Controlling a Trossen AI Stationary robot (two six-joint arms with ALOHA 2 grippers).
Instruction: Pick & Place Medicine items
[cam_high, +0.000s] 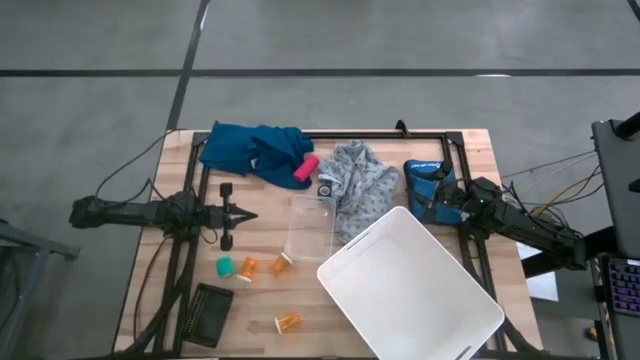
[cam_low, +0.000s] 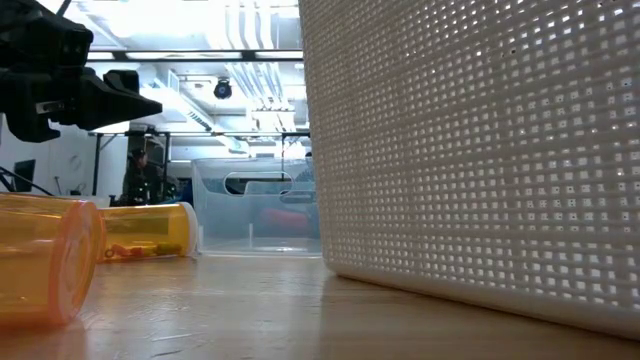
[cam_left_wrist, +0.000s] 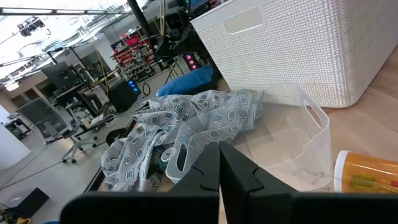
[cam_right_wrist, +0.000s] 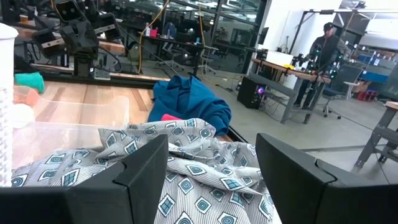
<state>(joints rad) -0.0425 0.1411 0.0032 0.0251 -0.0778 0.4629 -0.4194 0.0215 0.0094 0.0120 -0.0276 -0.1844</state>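
Observation:
Three orange pill bottles lie on their sides on the wooden table: two side by side, one near the front edge. The low view shows two of them. One bottle also appears in the left wrist view. My left gripper hovers shut above the table's left part, pointing toward the clear bin. My right gripper stands open at the table's right, facing the grey patterned cloth, with nothing between its fingers.
A white perforated basket fills the front right. A blue cloth with a pink item lies at the back. A blue pouch sits by my right gripper. A green cap and a black block lie front left.

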